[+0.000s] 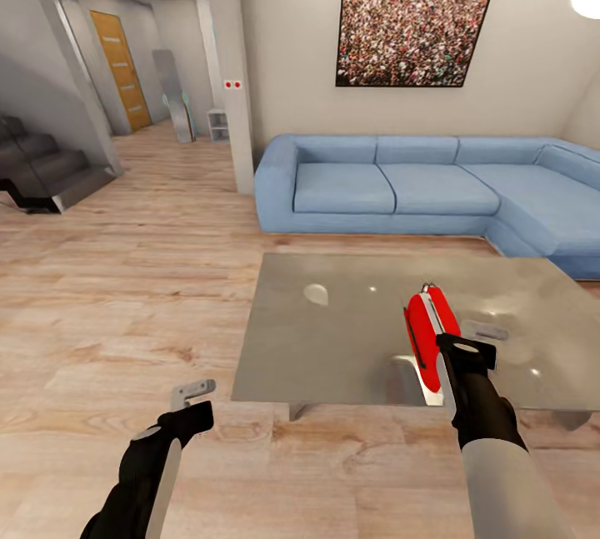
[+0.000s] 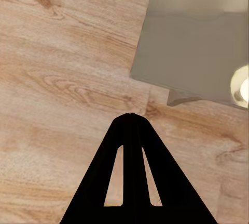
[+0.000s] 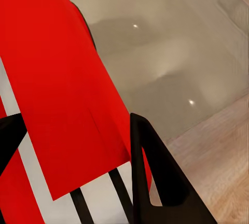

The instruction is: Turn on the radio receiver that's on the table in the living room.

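Red-fronted, white-edged radio receiver [image 1: 431, 337] clamped in right jaws [image 1: 450, 356] above table [image 1: 333, 339] — left jaws [image 2: 130, 115] closed, empty.

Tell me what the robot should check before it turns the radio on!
1. Radio held by right gripper: ok, fingers sit on both sides of it.
2. Radio lifted over the table: ok.
3. Dial or switch in sight: cannot tell, just red face and white edge show.
4. Left gripper free to help: ok, shut and empty over the floor.
5. Radio already on: cannot tell.
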